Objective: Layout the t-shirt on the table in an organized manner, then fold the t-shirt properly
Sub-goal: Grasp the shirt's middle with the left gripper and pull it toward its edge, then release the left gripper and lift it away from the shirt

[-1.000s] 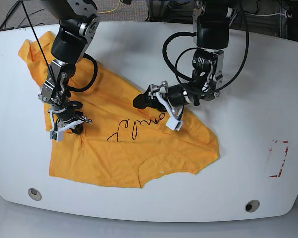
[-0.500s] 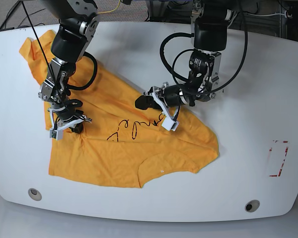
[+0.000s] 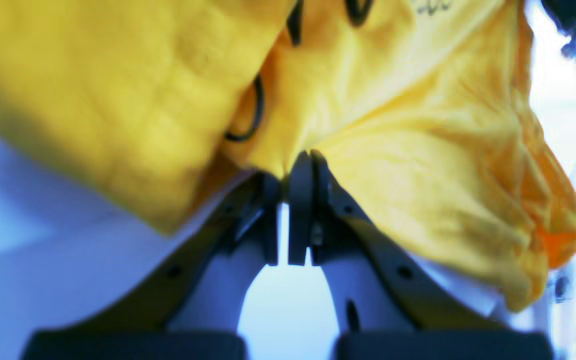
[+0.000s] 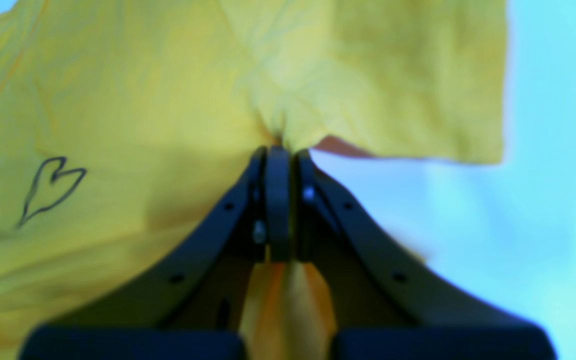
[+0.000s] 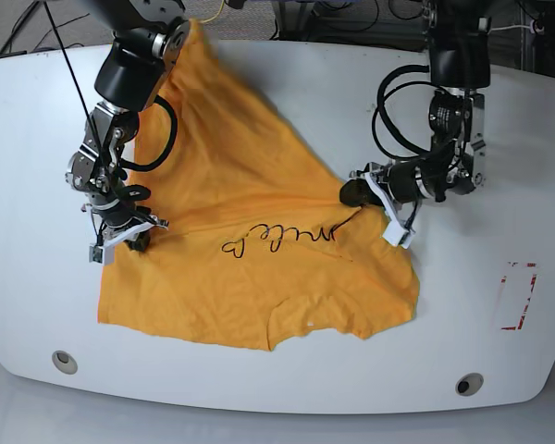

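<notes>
The orange-yellow t-shirt [image 5: 240,185] lies stretched across the white table [image 5: 536,185], with its black cursive lettering [image 5: 277,239] facing up. In the base view my left gripper [image 5: 354,194], on the right, is shut on the shirt's right edge. On the left, my right gripper [image 5: 128,239] is shut on the shirt's left edge. The left wrist view shows the left gripper [image 3: 300,160] pinching a bunched fold of the t-shirt [image 3: 418,150]. In the right wrist view, the right gripper [image 4: 278,145] is clamped on the t-shirt [image 4: 143,100] near the heart outline [image 4: 50,182].
A red rectangular outline [image 5: 518,296] marks the table at the right. Two round grommet holes [image 5: 65,361] [image 5: 469,383] sit near the curved front edge. Black cables loop off both arms above the cloth.
My left gripper has pulled its hold of the shirt to the right in the base view. The cloth is now spread wider and the lettering lies straighter. The right gripper has stayed in place.
</notes>
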You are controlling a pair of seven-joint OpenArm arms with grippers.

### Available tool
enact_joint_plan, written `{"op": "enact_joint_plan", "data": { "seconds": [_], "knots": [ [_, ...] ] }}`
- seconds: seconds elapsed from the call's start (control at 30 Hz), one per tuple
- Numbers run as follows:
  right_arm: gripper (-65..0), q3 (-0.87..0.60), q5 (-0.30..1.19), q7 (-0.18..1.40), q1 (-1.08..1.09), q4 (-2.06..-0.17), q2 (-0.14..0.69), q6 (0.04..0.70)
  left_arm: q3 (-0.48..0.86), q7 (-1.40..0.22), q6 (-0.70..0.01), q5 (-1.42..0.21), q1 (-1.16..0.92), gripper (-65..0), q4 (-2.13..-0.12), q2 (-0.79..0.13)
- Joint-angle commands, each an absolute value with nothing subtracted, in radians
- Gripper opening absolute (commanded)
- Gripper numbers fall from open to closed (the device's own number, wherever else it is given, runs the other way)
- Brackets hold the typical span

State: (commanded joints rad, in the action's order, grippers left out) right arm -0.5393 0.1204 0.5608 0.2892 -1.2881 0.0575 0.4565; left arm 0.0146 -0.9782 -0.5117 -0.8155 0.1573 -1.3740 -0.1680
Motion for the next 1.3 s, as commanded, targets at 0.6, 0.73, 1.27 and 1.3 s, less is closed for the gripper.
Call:
{"op": "enact_joint_plan", "data": {
  "seconds": [0.6,0.73,1.27,1.3],
  "knots": [
    [-65.0,-0.478,0.122,0.716,0.133,-1.624,0.007,0.456,0.151,-1.046,-0.512,-0.917,0.033,-65.0,-1.596,-0.392],
    [-65.0,-0.476,0.122,0.765,0.064,-1.722,-0.015,0.456,0.219,-1.075,-0.515,-0.915,-0.022,-65.0,-1.647,-0.412],
    [-47.7,-0.476,0.12,0.792,-0.134,-1.86,-0.079,0.456,0.42,-1.142,-0.519,-0.915,-0.156,-64.6,-1.738,-0.464],
    [-42.8,-0.476,0.12,0.792,-0.134,-1.86,-0.079,0.456,0.421,-1.142,-0.519,-0.915,-0.156,-64.6,-1.738,-0.464]
  ]
}}
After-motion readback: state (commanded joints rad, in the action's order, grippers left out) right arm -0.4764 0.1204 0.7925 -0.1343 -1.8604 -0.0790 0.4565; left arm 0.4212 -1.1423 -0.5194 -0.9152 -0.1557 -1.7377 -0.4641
